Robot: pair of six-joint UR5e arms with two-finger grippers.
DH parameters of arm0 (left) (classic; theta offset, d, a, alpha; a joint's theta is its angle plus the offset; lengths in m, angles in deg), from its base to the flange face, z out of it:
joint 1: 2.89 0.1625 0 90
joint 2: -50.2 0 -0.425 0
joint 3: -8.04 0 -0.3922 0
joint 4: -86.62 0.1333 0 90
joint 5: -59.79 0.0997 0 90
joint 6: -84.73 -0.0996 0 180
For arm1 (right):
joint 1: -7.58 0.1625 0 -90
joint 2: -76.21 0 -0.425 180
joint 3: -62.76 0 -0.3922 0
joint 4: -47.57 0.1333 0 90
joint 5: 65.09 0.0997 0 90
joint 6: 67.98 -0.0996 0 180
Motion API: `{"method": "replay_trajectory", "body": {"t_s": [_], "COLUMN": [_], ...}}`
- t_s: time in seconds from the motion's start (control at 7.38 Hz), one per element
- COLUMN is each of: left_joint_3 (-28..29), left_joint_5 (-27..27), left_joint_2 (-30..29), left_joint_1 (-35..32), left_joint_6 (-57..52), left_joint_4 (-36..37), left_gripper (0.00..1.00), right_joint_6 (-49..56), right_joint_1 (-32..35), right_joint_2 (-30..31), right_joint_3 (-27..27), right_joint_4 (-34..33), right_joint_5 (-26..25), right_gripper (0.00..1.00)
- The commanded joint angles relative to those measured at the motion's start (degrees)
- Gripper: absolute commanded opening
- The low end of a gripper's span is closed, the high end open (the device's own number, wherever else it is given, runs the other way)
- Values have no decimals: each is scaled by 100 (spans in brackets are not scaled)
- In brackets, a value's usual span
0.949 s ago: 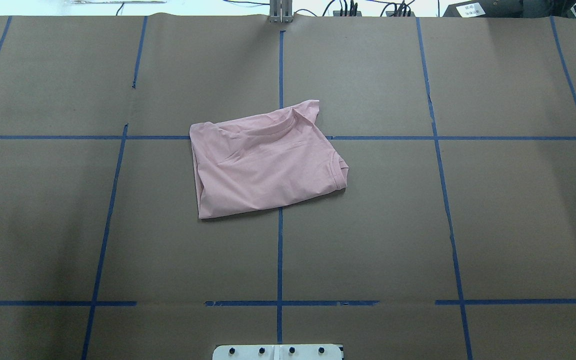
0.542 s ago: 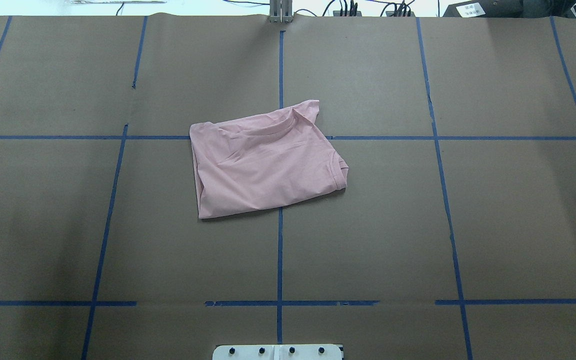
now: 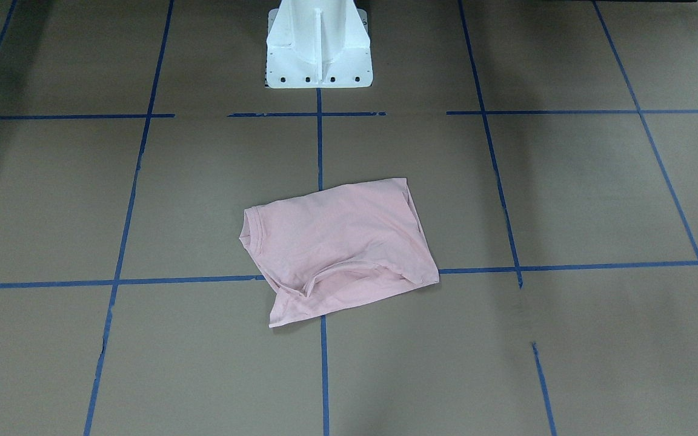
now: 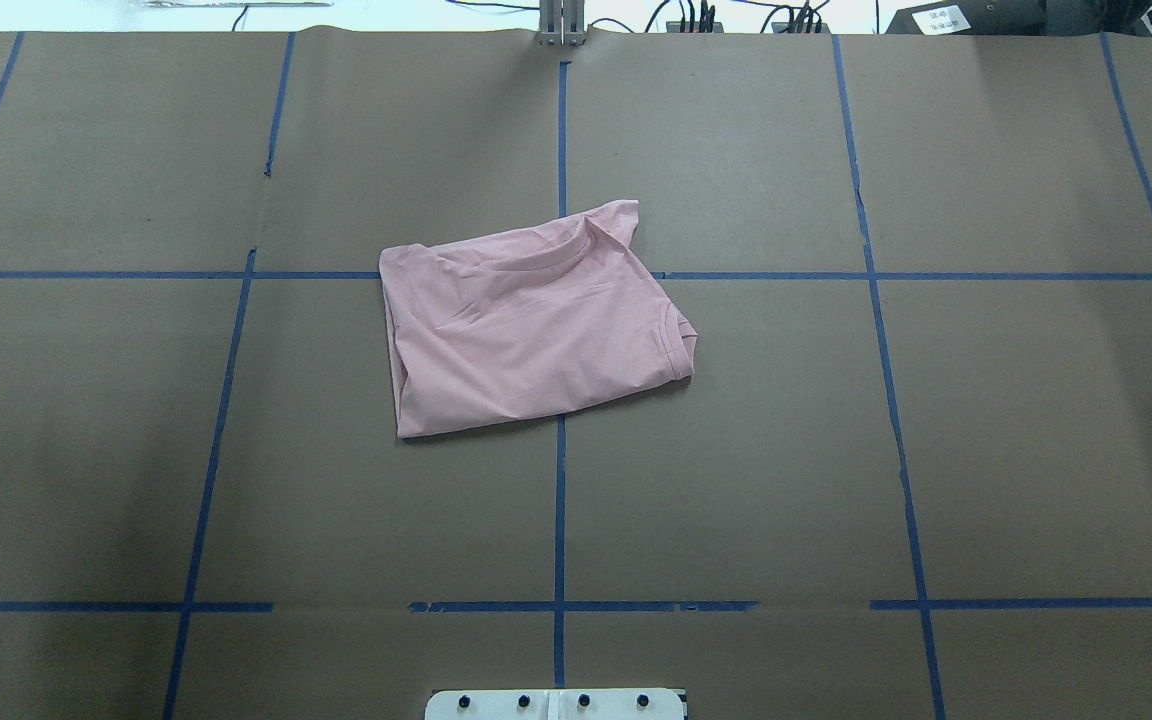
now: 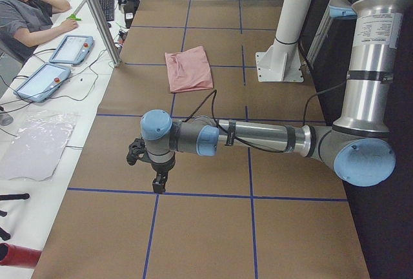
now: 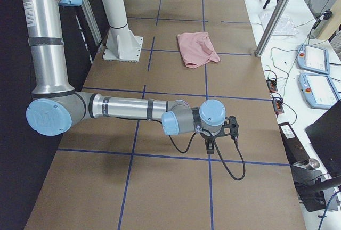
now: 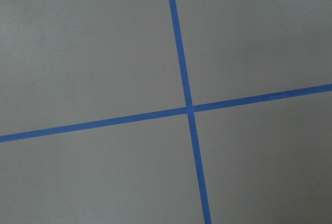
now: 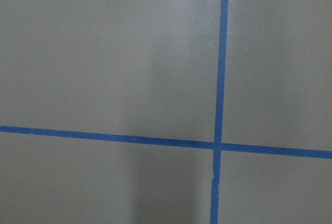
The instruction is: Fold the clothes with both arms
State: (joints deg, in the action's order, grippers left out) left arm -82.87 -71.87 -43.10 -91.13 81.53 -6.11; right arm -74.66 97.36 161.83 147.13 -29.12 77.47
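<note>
The pale pink T-shirt (image 4: pixel 526 325) lies folded into a rough rectangle at the table's middle, plain side up; its drawing and lettering are hidden. It also shows in the front-facing view (image 3: pixel 340 245), the exterior left view (image 5: pixel 188 69) and the exterior right view (image 6: pixel 197 48). My left gripper (image 5: pixel 158 185) hangs over the table far from the shirt, seen only in the exterior left view. My right gripper (image 6: pixel 210 146) hangs over the other end, seen only in the exterior right view. I cannot tell whether either is open or shut.
Brown paper with blue tape grid lines (image 4: pixel 560 500) covers the table. The white pedestal base (image 3: pixel 317 45) stands at the robot's side. An operator (image 5: pixel 26 17) sits by tablets (image 5: pixel 71 48) past the far edge. A metal post (image 6: pixel 277 14) stands at that edge.
</note>
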Motion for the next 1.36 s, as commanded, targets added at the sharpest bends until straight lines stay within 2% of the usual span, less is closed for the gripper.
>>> {"method": "replay_trajectory", "body": {"t_s": [0.0,0.14,0.41,0.54,0.68,1.22], "left_joint_3": [-14,-23,-58,-59,-59,-50], "left_joint_5": [0,0,0,0,0,0], "left_joint_2": [-4,-4,5,5,5,5], "left_joint_1": [-9,-9,-9,-9,-9,-9], "left_joint_6": [-5,4,4,4,4,4], "left_joint_4": [0,0,0,0,0,0], "left_gripper": [100,100,100,100,100,100], "right_joint_6": [0,0,9,183,707,809], "right_joint_1": [-4,13,-57,-57,-22,13], "right_joint_2": [25,51,95,226,401,500], "right_joint_3": [105,193,779,905,889,818], "right_joint_4": [-48,-144,-1010,-1224,-1226,-1164], "right_joint_5": [0,-8,-523,-518,-492,-474], "right_gripper": [100,100,100,100,100,100]}}
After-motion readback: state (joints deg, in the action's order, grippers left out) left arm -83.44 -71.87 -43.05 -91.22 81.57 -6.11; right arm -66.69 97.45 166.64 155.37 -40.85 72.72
